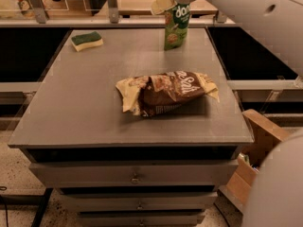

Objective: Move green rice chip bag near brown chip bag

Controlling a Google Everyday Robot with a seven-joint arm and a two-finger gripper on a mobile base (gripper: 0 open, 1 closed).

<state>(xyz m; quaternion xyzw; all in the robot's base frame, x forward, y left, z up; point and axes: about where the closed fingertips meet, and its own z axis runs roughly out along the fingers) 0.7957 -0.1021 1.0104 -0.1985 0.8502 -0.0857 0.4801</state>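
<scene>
The green rice chip bag (176,28) stands upright at the far edge of the grey table (94,108), right of centre. The gripper (163,2) is at the bag's top, on its left side, with the white arm (246,18) reaching in from the upper right. The arm hides the bag's top end. The brown chip bag (166,92) lies crumpled on its side in the middle of the table, well in front of the green bag and apart from it.
A green-and-yellow sponge (87,40) lies at the far left of the table. An open cardboard box (259,148) stands on the floor to the right. Drawers (135,176) sit under the tabletop. A rail with posts (111,6) runs behind the table.
</scene>
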